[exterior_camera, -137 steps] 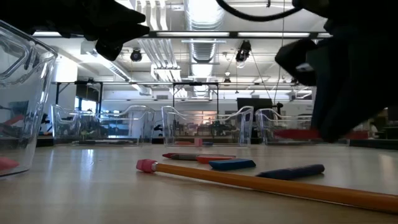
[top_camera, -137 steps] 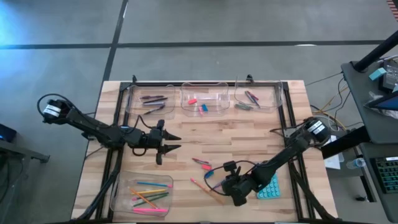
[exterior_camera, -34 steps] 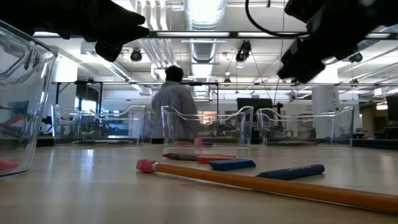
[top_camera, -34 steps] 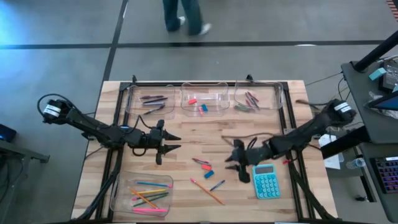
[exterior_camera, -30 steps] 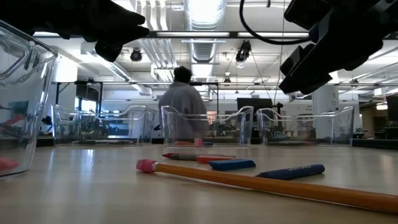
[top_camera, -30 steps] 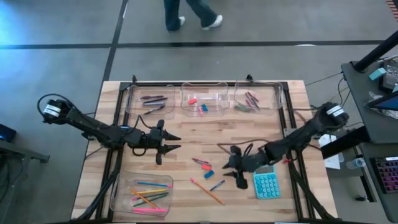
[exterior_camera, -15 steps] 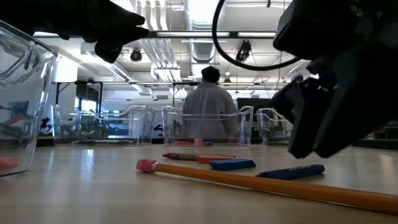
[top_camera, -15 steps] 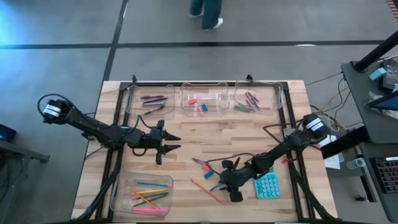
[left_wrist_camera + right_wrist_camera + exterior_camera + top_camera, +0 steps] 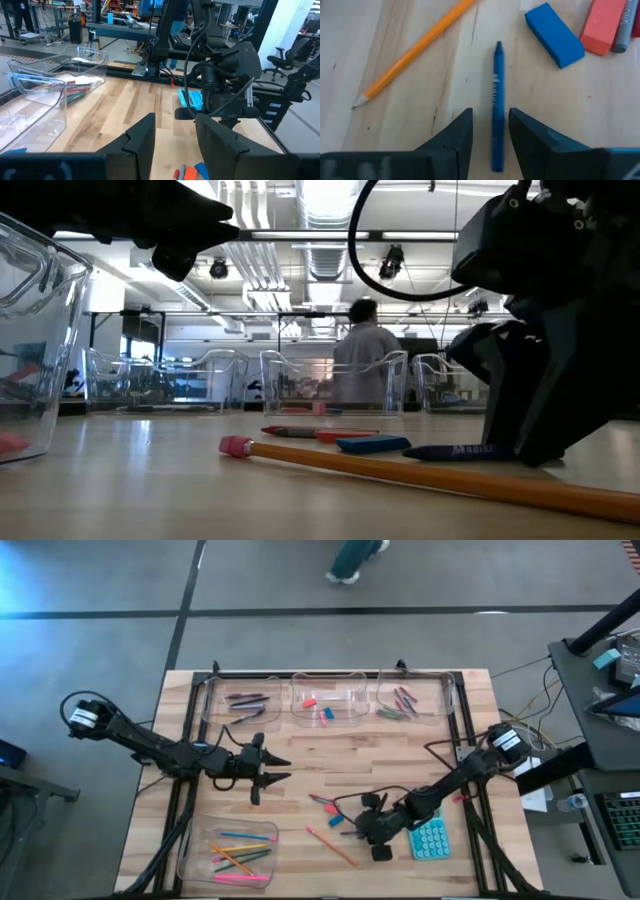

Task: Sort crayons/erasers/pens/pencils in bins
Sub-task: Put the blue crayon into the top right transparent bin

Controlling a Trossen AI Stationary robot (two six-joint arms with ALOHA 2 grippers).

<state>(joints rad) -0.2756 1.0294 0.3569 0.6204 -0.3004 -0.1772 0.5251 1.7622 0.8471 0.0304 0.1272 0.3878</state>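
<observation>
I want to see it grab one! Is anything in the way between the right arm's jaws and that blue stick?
Nothing visible is. The right gripper has its jaws on either side of the blue stick on the table. The blue eraser and orange pencil lie off to the sides.

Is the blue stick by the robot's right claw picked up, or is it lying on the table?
Lying flat on the table. The right gripper is open, one finger on each side of the blue stick, not lifting it.
</observation>
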